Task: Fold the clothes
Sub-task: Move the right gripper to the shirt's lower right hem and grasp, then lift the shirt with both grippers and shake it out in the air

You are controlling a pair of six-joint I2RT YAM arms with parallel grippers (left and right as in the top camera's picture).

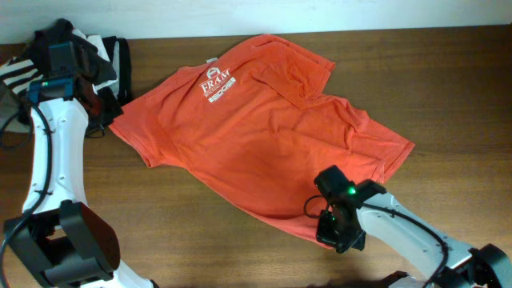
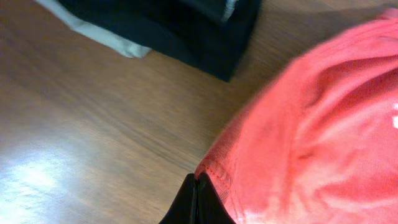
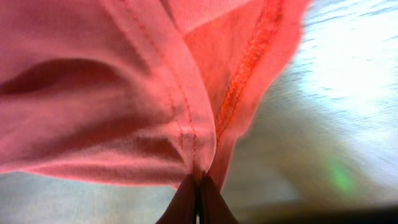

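The red-orange T-shirt (image 1: 264,136) lies spread across the table with its white lettering (image 1: 216,83) facing up. My left gripper (image 1: 106,118) is at the shirt's left corner. In the left wrist view its fingers (image 2: 196,182) are shut on the stitched hem (image 2: 214,171). My right gripper (image 1: 326,237) is at the shirt's near bottom edge. In the right wrist view its fingers (image 3: 198,180) are shut on a pinched fold of the shirt (image 3: 112,93) by a seam, with the cloth lifted a little off the table.
A black garment with white stripes (image 1: 112,60) lies at the far left by the left arm; it also shows in the left wrist view (image 2: 186,31) with a pale garment (image 2: 106,37) under it. Bare wooden table (image 1: 448,88) lies right of the shirt.
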